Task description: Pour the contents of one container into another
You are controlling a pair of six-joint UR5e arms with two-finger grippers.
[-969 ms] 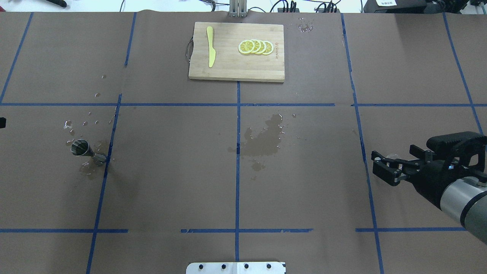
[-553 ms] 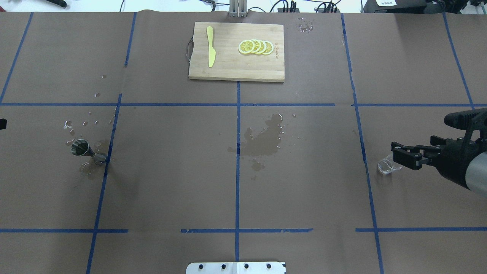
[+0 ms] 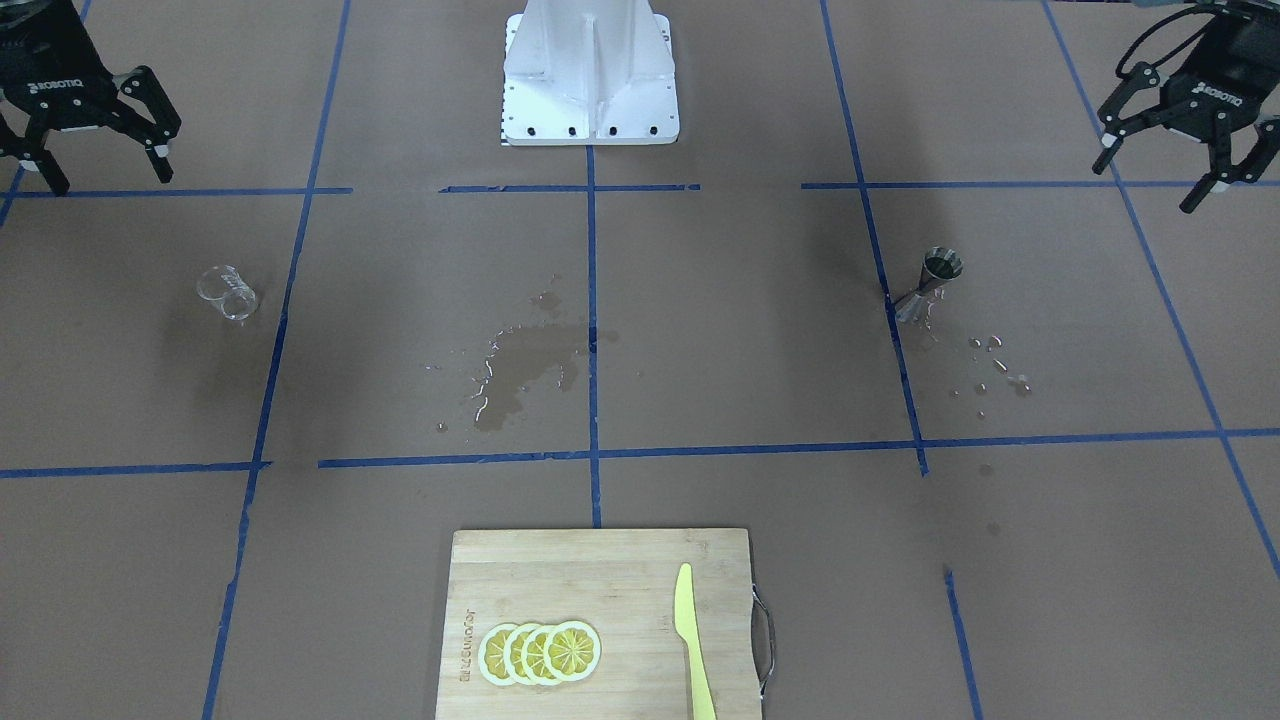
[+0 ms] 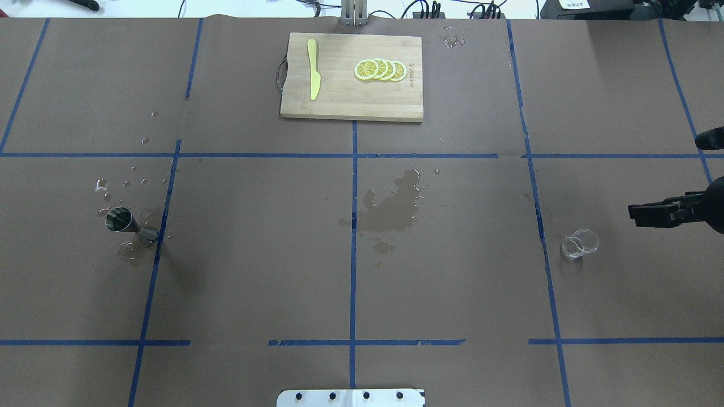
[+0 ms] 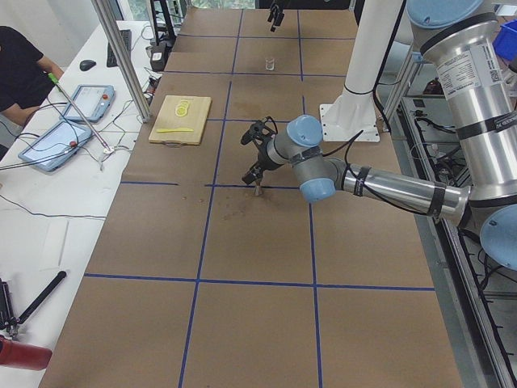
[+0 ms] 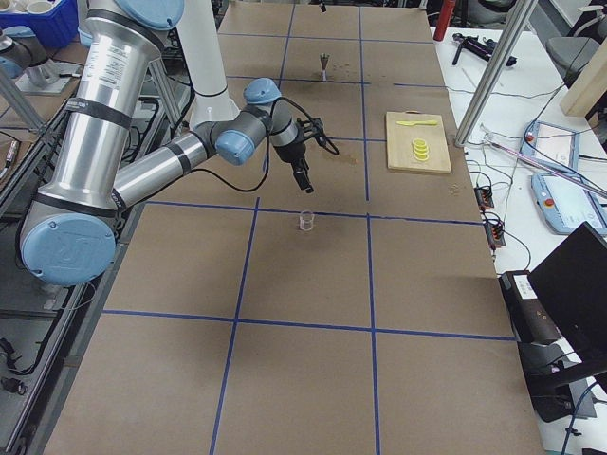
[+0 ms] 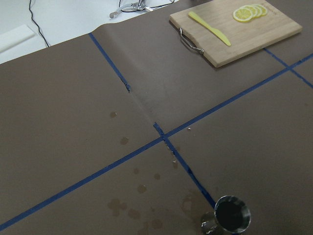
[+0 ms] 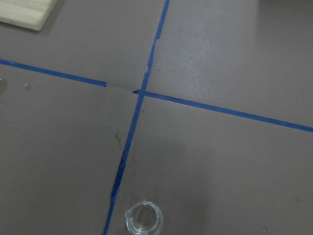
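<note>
The small clear glass cup [image 4: 580, 243] [image 3: 227, 292] [image 8: 143, 219] stands upright and alone on the brown paper on the robot's right side. My right gripper [image 3: 108, 165] [image 4: 650, 215] hovers open and empty, drawn back from the cup towards the table's edge. The steel hourglass jigger [image 4: 127, 223] [image 3: 930, 283] [image 7: 230, 217] stands upright on the left side beside a blue tape line, with droplets around it. My left gripper [image 3: 1150, 180] is open and empty, above and behind the jigger.
A wet spill [image 4: 396, 203] darkens the paper at the table's middle. A bamboo cutting board [image 4: 339, 102] at the far edge carries lemon slices [image 4: 380, 69] and a yellow knife [image 4: 313, 68]. The robot's white base plate [image 3: 590, 70] sits at the near edge.
My right gripper has let go of the glass cup and pulled back to the right. The cup stays standing on the table. The jigger has not moved.
</note>
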